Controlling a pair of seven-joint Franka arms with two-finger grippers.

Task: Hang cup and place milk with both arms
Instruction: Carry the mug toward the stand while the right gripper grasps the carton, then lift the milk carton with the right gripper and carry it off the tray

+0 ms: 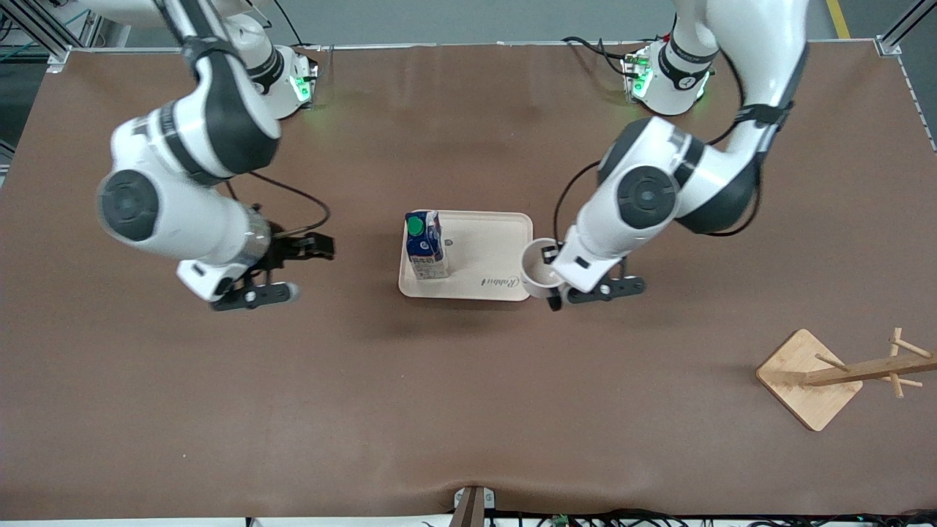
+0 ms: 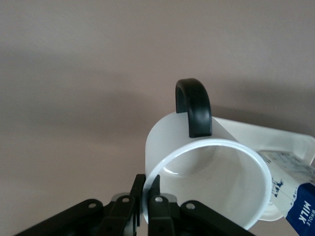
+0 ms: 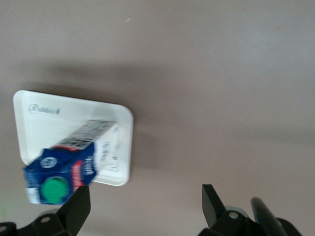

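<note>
The white cup [image 1: 536,272] with a black loop handle [image 2: 194,105] is pinched at its rim by my left gripper [image 1: 555,285], which is shut on the cup wall [image 2: 146,189]. The cup hangs over the tray's edge toward the left arm's end. Its smiley face is hidden. The milk [image 1: 426,245], dark blue with a green cap, stands upright on the cream tray [image 1: 498,241]. It also shows in the right wrist view [image 3: 64,167] and the left wrist view [image 2: 295,196]. My right gripper [image 1: 304,269] is open and empty [image 3: 145,196] over the table beside the tray, toward the right arm's end.
A wooden cup rack [image 1: 842,369] with pegs stands on a square base near the left arm's end, nearer to the front camera than the tray. Brown table surface [image 1: 439,402] lies around the tray.
</note>
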